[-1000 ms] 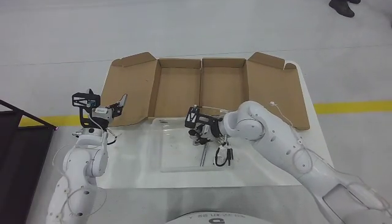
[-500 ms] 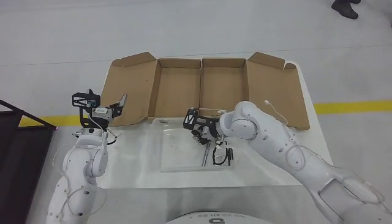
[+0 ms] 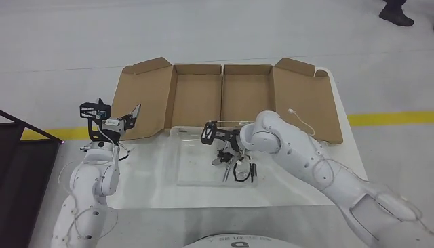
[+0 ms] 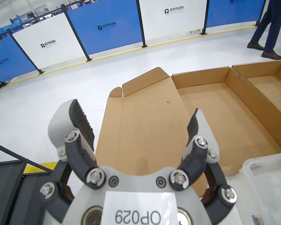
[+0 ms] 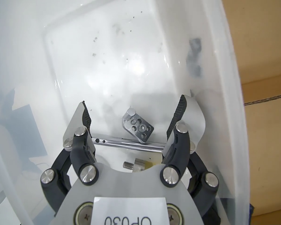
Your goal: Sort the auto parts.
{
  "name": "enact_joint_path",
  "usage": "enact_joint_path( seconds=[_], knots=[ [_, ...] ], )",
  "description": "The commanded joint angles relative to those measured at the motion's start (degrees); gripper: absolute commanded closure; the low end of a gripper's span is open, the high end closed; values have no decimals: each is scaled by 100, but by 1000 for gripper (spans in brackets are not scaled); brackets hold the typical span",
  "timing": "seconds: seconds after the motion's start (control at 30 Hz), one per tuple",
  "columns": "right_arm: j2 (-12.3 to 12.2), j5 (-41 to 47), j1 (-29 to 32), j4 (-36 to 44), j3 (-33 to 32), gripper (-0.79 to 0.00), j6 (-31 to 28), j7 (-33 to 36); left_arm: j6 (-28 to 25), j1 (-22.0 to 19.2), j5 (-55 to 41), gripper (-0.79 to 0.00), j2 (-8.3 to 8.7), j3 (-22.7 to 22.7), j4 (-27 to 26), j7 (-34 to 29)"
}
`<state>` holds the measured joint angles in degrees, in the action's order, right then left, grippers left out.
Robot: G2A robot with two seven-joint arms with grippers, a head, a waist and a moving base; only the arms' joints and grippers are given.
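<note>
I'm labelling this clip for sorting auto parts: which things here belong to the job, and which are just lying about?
Job: clear bin; drilled metal block, steel rod and threaded stud inside it; cardboard box; open right gripper over the parts; open left gripper.
Lying about: black rack beside the table; yellow floor line; fence panels.
</note>
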<state>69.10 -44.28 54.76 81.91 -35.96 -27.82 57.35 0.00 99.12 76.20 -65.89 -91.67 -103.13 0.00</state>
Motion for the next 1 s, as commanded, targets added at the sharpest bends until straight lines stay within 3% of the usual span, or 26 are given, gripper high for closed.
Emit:
enact_joint_path(
  seconds=[0.0,0.1,0.2,0.67,0.77,0.8,0.83,0.97],
  knots=[
    [-9,1,19,19,6,-610,5,93,0,0,0,-785,0,0,0,0],
    [-4,-53,12,1,39,-536,48,169,0,0,0,-785,0,0,0,0],
    [13,-71,-5,-21,87,-379,71,204,0,0,0,-785,0,0,0,0],
    [148,-277,-162,-291,356,-339,178,192,0,0,0,-785,0,0,0,0],
    [176,-281,-181,-337,413,-237,164,211,0,0,0,-785,0,0,0,0],
    [186,-280,-188,-347,430,-145,152,206,0,0,0,-785,0,0,0,0],
    [194,-262,-192,-360,443,0,124,194,0,0,0,-785,0,0,0,0],
    [189,-188,-194,-258,378,0,43,70,0,0,0,-785,0,0,0,0]
  ],
)
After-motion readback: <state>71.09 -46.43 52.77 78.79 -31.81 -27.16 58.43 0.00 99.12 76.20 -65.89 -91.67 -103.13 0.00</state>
